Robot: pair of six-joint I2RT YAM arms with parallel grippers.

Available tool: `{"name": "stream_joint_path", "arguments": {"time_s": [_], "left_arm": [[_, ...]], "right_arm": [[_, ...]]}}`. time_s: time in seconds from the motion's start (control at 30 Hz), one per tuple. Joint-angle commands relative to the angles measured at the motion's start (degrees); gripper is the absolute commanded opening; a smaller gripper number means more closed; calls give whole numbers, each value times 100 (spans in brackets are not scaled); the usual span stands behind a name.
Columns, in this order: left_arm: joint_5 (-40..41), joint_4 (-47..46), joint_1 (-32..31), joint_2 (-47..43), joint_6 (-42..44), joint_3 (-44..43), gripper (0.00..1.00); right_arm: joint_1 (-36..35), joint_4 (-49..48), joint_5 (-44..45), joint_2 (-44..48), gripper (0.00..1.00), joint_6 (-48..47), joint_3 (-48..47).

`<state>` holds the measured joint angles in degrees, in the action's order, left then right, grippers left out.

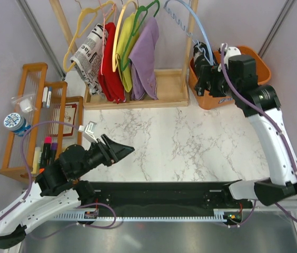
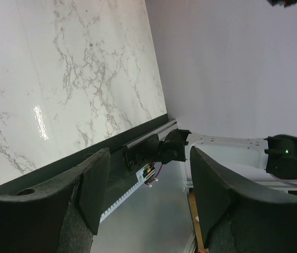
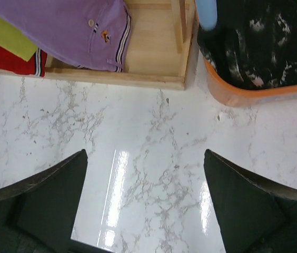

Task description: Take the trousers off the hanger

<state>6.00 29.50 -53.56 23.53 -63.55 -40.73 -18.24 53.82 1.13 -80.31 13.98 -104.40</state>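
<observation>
The black trousers with white speckles (image 3: 259, 47) lie bunched in an orange basket (image 3: 254, 95), seen in the right wrist view. In the top view my right arm hides them. The light-blue hanger (image 1: 190, 21) hangs bare at the right end of the wooden rack. Its lower arm shows in the right wrist view (image 3: 206, 13), just over the basket's edge. My right gripper (image 1: 204, 74) is open and empty (image 3: 146, 211), above the marble next to the basket. My left gripper (image 1: 119, 150) is open and empty (image 2: 148, 200), well above the table's left side.
The wooden rack (image 1: 164, 92) holds a purple garment (image 1: 144, 58), a yellow-green one, a red one and a newspaper-print one (image 1: 88, 52) on green, yellow and pink hangers. A wooden shelf (image 1: 32, 105) with small items stands at the left. The marble tabletop (image 1: 180, 142) lies between the arms.
</observation>
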Motion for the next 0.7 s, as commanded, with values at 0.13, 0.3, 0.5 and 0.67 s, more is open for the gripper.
{"name": "stream_joint_path", "arguments": {"time_s": [0.13,0.3,0.5,0.67], "left_arm": [[-310,-523,-23,99,-131,329,72],[-503,-979,-23,3,-158,706,77],[-1056,-2262,-23,-419,9,1549,80],[-1136,-2800,-23,-884,-61,2121,82]], "right_arm": [[-48,-416,-304,2071,98,553,2553],[-311,-1276,-1114,2984,98,1316,4511],[-1154,-2884,-1265,3487,98,2397,6314],[-1743,-3202,-343,3444,98,2715,6827]]}}
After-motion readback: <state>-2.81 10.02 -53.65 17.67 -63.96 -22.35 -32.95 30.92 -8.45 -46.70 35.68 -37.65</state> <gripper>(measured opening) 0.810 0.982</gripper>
